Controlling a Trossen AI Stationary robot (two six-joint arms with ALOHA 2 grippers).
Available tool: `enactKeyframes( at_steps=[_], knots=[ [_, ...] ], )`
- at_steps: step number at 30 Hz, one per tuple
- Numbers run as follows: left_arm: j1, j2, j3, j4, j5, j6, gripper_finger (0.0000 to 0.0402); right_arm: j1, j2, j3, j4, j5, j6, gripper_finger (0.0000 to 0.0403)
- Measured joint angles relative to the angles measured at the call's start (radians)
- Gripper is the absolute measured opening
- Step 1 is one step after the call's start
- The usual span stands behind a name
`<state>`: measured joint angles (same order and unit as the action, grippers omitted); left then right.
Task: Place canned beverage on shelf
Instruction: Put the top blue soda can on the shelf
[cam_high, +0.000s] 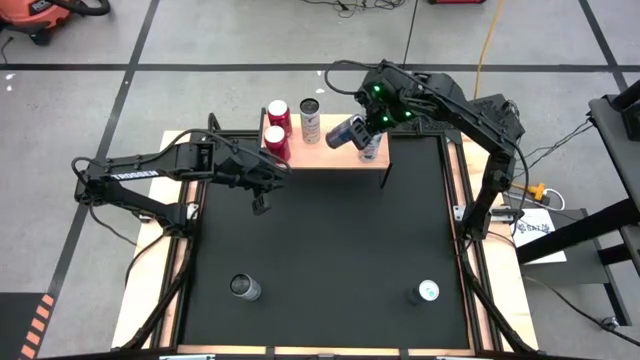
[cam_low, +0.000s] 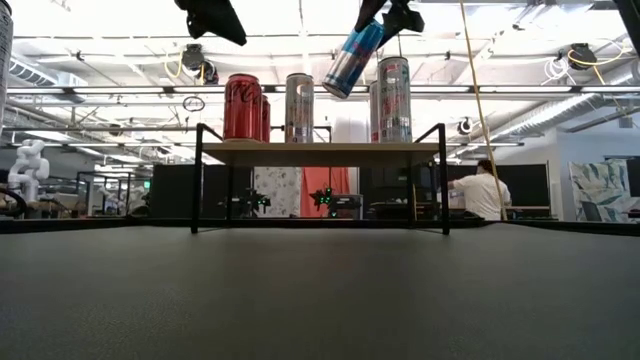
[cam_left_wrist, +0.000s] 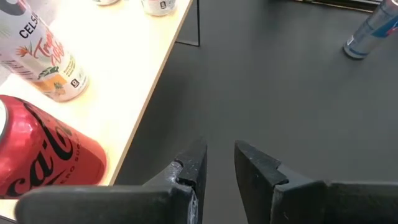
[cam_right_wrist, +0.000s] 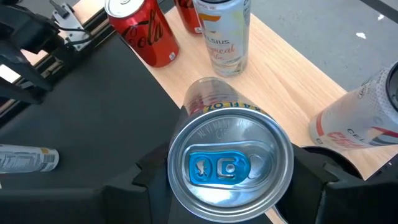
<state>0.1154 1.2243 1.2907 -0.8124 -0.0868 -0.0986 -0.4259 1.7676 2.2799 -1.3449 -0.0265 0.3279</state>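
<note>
Right gripper (cam_high: 358, 131) holds a blue can (cam_low: 352, 59) above Celsius and Coca-Cola cans (cam_low: 242, 106).

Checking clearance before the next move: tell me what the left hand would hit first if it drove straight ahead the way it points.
Probably only the black mat: the left hand points past the shelf edge onto bare mat.

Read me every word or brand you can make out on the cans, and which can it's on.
"Coca-Cola" script, partly cut off: red can on the shelf.
"CELS", cut off: white can beside it.
"CELSIUS": same white can, right wrist view.
Held blue can in the right gripper: print too blurred.
</note>
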Motion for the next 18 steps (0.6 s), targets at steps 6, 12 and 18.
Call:
enactKeyframes(
  at_steps=[6,12,18],
  knots=[
    [0.001,0.0,0.0,0.0,-0.015,0.0,0.0081,0.0,0.0,0.0,-0.001,0.0,-0.009,0.0197],
    [0.001,0.0,0.0,0.013,-0.024,0.0,0.0081,0.0,0.0,0.0,-0.007,-0.001,-0.011,0.0197],
    [0.0,0.0,0.0,0.011,0.011,-0.018,0.0081,0.0,0.0,0.0,-0.023,-0.001,-0.009,0.0197]
  ],
)
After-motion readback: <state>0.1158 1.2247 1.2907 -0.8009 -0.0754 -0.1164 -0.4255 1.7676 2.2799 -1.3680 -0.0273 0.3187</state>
